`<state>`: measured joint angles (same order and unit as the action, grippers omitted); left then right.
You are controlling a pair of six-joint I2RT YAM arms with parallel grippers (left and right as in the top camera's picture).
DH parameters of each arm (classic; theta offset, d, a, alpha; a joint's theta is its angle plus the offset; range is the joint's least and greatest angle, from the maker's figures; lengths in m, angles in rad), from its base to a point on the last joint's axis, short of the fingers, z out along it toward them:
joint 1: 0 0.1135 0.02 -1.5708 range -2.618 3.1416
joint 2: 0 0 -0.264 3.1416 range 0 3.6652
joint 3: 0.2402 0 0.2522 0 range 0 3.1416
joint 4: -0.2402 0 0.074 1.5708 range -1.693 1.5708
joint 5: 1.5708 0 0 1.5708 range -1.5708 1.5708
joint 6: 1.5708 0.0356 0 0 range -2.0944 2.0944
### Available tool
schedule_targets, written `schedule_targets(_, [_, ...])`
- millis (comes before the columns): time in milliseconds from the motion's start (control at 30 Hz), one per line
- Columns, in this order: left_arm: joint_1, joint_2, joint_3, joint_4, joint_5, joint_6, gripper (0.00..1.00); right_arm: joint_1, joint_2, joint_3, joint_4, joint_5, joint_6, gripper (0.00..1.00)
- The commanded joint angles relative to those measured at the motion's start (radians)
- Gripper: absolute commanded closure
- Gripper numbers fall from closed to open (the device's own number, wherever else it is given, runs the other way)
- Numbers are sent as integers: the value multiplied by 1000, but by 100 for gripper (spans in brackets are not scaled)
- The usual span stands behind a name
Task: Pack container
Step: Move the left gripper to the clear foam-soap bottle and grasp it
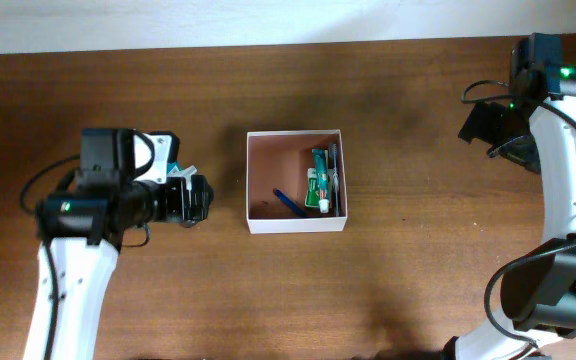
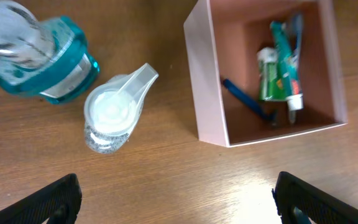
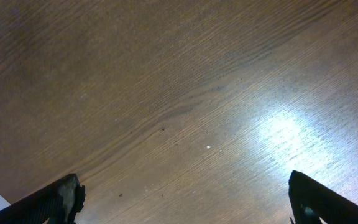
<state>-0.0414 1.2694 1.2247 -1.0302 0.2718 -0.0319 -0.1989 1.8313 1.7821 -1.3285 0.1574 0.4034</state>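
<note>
black and spread wide, the left gripper hangs empty toward the left edge of the desk, a teal bottle and a clear bottle just beside it. right of it, the container sits mid-desk with a green tube and a blue pen-like thing inside. it looks light, thin-walled and stiff, apt to slide; i'd pinch one wall at the rim. the right gripper, wide and empty too, hovers near the far right corner.

I hold the left gripper at middle left, jaws spread wide; the right gripper hangs at upper right, jaws equally wide.
</note>
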Motion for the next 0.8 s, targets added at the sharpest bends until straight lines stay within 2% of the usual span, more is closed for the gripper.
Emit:
schedule_targets(0, [5,58,18,3,-39,115,1,-5,-7,8,0,13,-6,2])
schedule_targets(267, [5,115,18,58,-182,129,1,-5,-7,8,0,13,-6,2])
schedule_targets(533, [5,135,18,110,-183,154,2,-5,-7,8,0,13,-6,2])
schedule_targets(700, [5,138,18,113,-183,166,11,-5,-7,8,0,13,-6,2])
schedule_targets(733, [4,139,18,113,-183,166,16,-5,-7,8,0,13,-6,2])
schedule_targets(767, [2,141,18,113,-183,166,18,-5,-7,8,0,13,-6,2])
